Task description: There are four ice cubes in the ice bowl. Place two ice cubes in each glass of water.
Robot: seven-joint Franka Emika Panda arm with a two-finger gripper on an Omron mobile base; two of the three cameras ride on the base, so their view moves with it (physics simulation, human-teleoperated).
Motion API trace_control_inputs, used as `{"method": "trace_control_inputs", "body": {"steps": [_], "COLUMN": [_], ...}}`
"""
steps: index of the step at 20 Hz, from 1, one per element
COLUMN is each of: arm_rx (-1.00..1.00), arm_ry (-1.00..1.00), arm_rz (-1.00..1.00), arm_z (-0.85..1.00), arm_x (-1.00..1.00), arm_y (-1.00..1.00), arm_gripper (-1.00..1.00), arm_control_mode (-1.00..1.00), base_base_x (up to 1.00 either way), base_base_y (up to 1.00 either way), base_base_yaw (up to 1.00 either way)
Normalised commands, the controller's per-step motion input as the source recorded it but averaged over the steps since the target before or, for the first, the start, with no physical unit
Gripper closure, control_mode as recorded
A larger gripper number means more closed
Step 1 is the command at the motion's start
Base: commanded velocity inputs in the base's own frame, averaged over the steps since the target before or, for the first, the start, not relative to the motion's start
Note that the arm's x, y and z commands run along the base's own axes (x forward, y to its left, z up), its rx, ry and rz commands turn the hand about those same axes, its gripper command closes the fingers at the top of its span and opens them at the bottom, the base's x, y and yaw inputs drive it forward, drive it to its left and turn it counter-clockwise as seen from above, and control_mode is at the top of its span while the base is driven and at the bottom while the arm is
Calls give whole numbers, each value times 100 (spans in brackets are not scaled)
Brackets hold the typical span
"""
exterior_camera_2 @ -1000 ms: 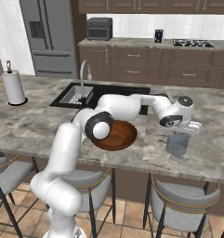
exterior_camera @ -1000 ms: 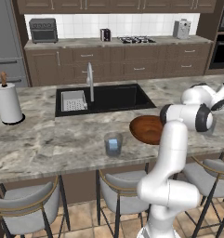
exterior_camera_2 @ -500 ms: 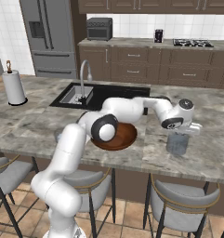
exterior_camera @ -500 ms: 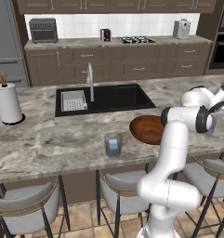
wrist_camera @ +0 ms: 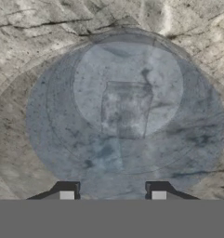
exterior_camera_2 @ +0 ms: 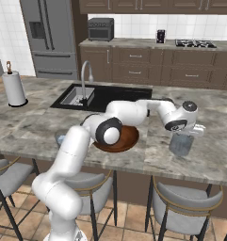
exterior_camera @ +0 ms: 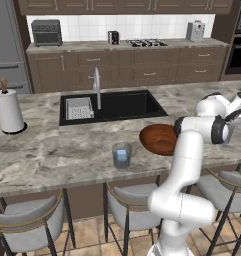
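Note:
My gripper hangs straight over the right glass of water, fingertips apart with nothing between them. An ice cube shows inside that glass, and a fainter pale patch lies below it. In the base views the gripper hovers just above this glass at the right of the island counter. The ice bowl sits left of it, partly behind my arm. The other glass of water stands near the front edge with a pale blue ice cube in it.
A black sink with a faucet lies behind the bowl. A paper-towel roll stands at the counter's far left. Stools line the counter's front edge.
The hand has stayed over the right glass, edging slightly to the right. Its fingers have spread apart.

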Motion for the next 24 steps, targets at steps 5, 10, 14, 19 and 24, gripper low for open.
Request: {"method": "trace_control_inputs", "body": {"steps": [5,10,14,19,24], "arm_rx": [5,6,1,-1,-8], "arm_ry": [0,-1,-2,0,0], "arm_rz": [-6,-6,-4,-2,-3], "arm_z": [0,12,5,-1,-18], "arm_x": [9,0,0,0,0], "arm_y": [-1,4,29,55,56], "arm_gripper": [-100,-100,-100,100,100], "arm_control_mode": [-100,-100,-100,-100,-100], "base_base_x": [0,0,0,0,0], "base_base_y": [0,0,0,0,0], "base_base_yaw": [0,0,0,0,0]}}
